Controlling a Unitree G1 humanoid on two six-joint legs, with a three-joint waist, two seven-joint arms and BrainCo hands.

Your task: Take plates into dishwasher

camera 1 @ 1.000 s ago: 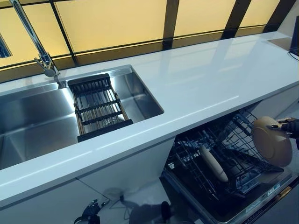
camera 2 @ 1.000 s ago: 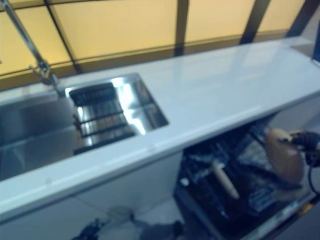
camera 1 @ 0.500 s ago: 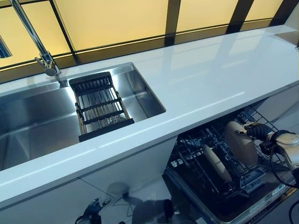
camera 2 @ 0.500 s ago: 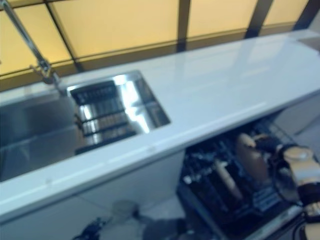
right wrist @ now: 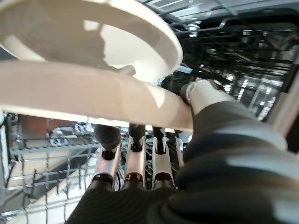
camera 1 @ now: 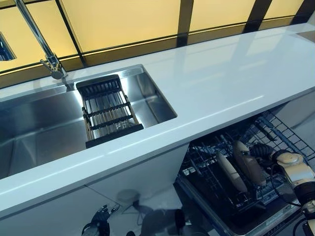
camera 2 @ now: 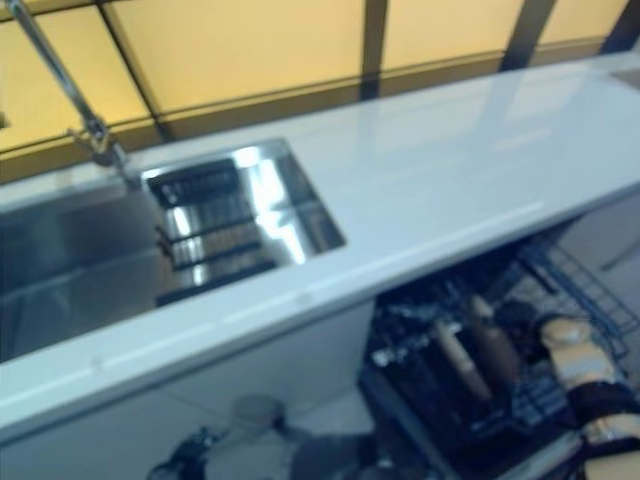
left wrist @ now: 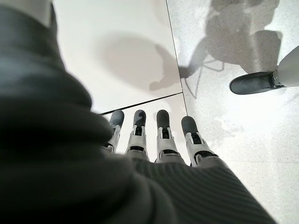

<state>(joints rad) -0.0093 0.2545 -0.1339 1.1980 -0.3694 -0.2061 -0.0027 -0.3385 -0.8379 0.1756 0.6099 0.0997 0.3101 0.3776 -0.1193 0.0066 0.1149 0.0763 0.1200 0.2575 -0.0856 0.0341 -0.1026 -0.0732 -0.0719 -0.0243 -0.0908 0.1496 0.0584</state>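
Note:
The lower rack (camera 1: 277, 132) of the open dishwasher shows under the counter at the lower right. A cream plate (camera 1: 228, 173) stands on edge in it. My right hand (camera 1: 261, 151) holds a second cream plate (camera 1: 249, 162) upright just to the right of the first, down among the rack's wires. In the right wrist view the thumb (right wrist: 203, 96) presses on this plate's rim (right wrist: 84, 98) with the fingers (right wrist: 136, 156) under it, and the first plate (right wrist: 93, 37) stands close behind. My left hand (left wrist: 159, 140) hangs low over the floor, fingers straight and empty; it also shows in the left eye view (camera 1: 100, 228).
A white countertop (camera 1: 221, 83) runs across above the dishwasher. A steel sink (camera 1: 39, 132) at the left holds a dark drying rack (camera 1: 108, 110), with a tall faucet (camera 1: 37, 37) behind. The dishwasher door (camera 1: 261, 223) lies open at the bottom right.
My right hand has carried the plate left and down from beside the rack into it, next to the standing plate. The camera has shifted slightly.

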